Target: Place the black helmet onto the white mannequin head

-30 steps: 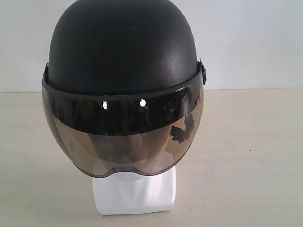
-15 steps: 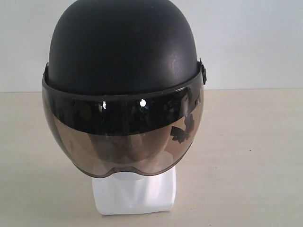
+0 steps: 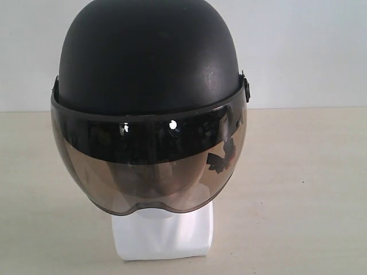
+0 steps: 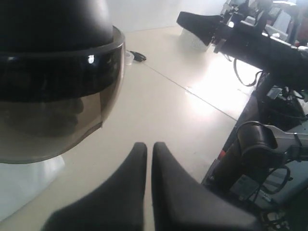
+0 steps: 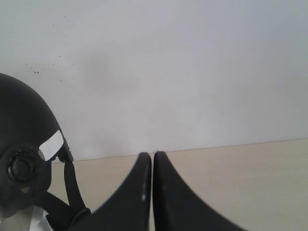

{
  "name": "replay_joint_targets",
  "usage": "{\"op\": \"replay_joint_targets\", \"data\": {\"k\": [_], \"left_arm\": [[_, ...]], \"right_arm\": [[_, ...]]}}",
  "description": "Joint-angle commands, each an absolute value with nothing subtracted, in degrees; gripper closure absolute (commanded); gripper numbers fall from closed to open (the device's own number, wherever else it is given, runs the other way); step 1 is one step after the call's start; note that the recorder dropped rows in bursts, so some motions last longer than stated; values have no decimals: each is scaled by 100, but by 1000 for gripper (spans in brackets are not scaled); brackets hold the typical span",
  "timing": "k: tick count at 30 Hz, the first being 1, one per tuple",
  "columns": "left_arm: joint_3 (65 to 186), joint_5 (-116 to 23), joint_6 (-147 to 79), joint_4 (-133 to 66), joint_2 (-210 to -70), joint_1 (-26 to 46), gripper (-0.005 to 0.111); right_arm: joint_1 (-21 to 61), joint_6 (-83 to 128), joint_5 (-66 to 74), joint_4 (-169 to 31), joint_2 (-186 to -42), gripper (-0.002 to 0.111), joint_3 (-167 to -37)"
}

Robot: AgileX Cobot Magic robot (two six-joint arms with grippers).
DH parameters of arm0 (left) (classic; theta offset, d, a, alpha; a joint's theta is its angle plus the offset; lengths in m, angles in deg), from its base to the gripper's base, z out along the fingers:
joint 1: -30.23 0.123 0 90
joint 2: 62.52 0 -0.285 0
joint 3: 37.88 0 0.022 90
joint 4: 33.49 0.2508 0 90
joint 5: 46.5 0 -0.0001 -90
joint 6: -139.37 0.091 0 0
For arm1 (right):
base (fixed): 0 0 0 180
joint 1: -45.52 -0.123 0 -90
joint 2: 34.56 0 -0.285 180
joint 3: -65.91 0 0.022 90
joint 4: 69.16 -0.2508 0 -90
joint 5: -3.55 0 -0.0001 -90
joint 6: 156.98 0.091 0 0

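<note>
The black helmet (image 3: 149, 57) sits on the white mannequin head (image 3: 163, 235), its smoky visor (image 3: 149, 172) hanging down over the face so only the neck and base show. Neither gripper appears in the exterior view. In the left wrist view the helmet (image 4: 53, 24) and the white base (image 4: 24, 185) lie off to one side of my left gripper (image 4: 149, 144), which is shut and empty, apart from them. In the right wrist view my right gripper (image 5: 152, 154) is shut and empty, beside the helmet's side (image 5: 21, 125) and its chin strap (image 5: 72, 187), not touching.
A beige table (image 3: 298, 189) carries the mannequin, with a pale wall (image 3: 304, 51) behind. The left wrist view shows the table's edge with dark equipment and cables (image 4: 269, 159) beyond it, and a small dark object (image 4: 137, 56) lying on the tabletop.
</note>
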State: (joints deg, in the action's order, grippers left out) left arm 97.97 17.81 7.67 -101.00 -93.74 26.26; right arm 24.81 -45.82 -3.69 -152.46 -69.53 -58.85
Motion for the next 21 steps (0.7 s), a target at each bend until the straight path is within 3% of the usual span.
{"op": "replay_joint_targets", "data": {"k": [1,13,21], "left_arm": [[9996,1835,808,-9731,-9340,2600,102],[10186,1806,761,-8678,-8184,2600,102],[9413,-1670,-2164,-4414,-7161,2677,102]], "right_arm": [[2499,-4598,-402,-15255,-6934,107,-5872],[2499,-4598,-402,-15255,-6934,107,-5872],[2499,-4598,-333,-15255,-6934,107,-5872]]}}
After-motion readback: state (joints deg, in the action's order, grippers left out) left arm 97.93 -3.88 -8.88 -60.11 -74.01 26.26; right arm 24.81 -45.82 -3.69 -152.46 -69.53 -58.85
